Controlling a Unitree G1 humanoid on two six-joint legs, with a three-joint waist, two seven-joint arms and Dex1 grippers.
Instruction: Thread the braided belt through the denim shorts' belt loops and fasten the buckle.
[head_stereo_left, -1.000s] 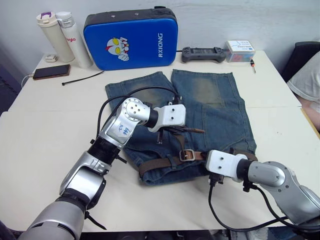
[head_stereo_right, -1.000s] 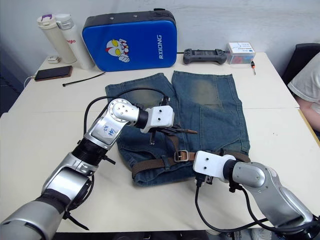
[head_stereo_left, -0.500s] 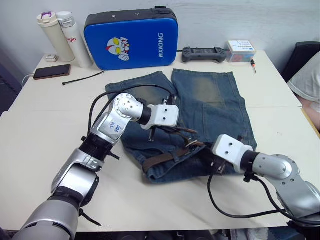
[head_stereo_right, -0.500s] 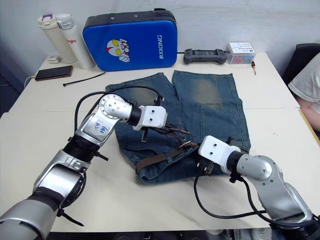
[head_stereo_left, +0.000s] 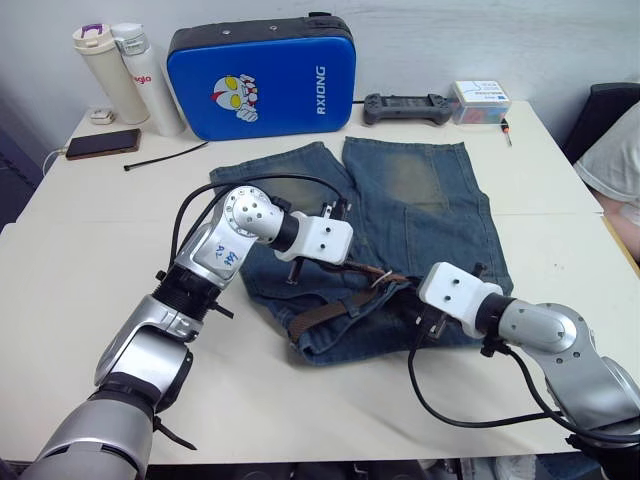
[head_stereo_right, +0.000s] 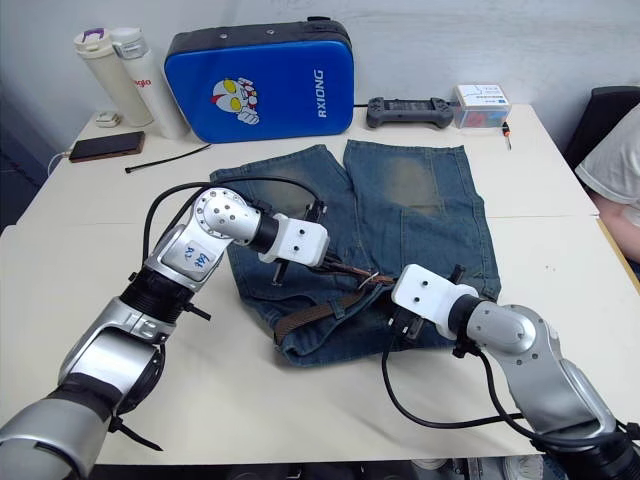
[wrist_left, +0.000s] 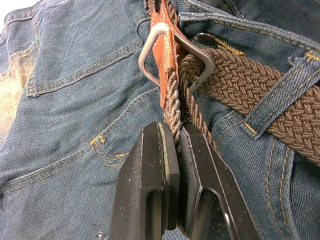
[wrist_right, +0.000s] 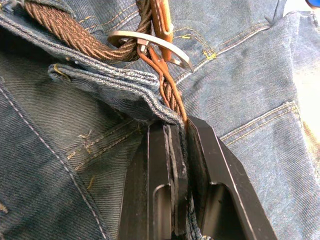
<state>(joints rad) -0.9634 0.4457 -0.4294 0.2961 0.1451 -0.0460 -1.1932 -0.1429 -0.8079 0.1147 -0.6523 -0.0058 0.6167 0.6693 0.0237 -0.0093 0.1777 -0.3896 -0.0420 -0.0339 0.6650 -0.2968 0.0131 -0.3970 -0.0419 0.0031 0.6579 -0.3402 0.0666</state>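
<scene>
Right now both grippers pinch the braided belt (wrist_left: 235, 85) on either side of the buckle (wrist_left: 172, 52), on the waistband of the denim shorts (head_stereo_left: 420, 200). Left gripper (wrist_left: 178, 142) clamps the strap just short of the buckle; right gripper (wrist_right: 179, 132) clamps the strap together with a denim fold. One belt loop (wrist_left: 272, 102) crosses the strap nearby. Beyond the shorts stands a blue case (head_stereo_left: 262, 80) reading "RXIONG".
</scene>
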